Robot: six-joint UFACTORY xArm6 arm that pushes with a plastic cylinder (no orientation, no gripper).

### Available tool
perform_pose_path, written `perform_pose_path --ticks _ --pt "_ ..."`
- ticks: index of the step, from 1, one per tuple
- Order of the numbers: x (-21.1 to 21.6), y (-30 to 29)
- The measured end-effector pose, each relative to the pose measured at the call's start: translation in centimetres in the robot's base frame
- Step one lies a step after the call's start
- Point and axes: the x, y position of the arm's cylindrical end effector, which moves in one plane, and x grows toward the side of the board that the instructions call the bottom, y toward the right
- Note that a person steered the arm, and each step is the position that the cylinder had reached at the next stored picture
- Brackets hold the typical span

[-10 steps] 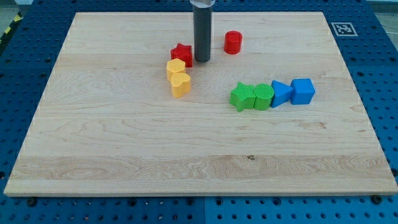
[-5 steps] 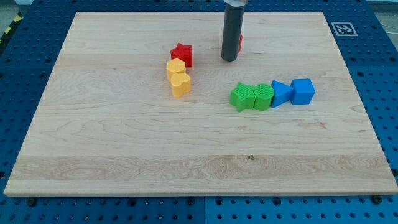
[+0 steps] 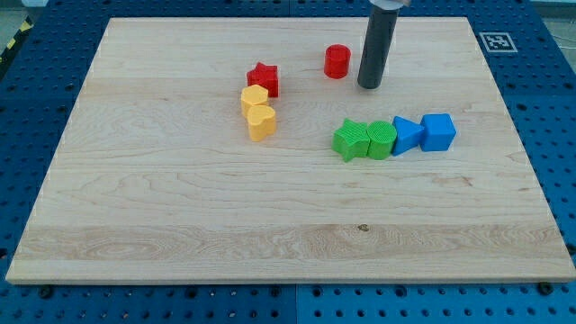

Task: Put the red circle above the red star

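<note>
Just left of my tip point(image 3: 369, 86), slightly toward the view's top, stands the small red circle block point(image 3: 337, 61), close but apart. I carry no jaws, only a dark rod. Over the last few seconds my tip crossed from beside the red star block point(image 3: 263, 78) to the circle's right, so I judge a leftward push can begin. The circle sits well right of the star. No readable writing; only 1 square black-and-white marker point(image 3: 494, 41) at the wooden board point(image 3: 180, 225) corner.
</note>
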Motion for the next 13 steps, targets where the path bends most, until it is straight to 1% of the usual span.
perform_pose_path --ticks 1,2,3,6,9,10,11,12,13 --pt "-1.4 1.1" --pt "-3.7 1.3" --pt "-4.6 -1.8" --pt "-5.3 -4.8" --pt "-4.0 -5.9" --pt "-4.0 -7.8" --pt "-4.0 -6.9" --pt "-2.9 -4.4" --pt "-0.2 -4.3"
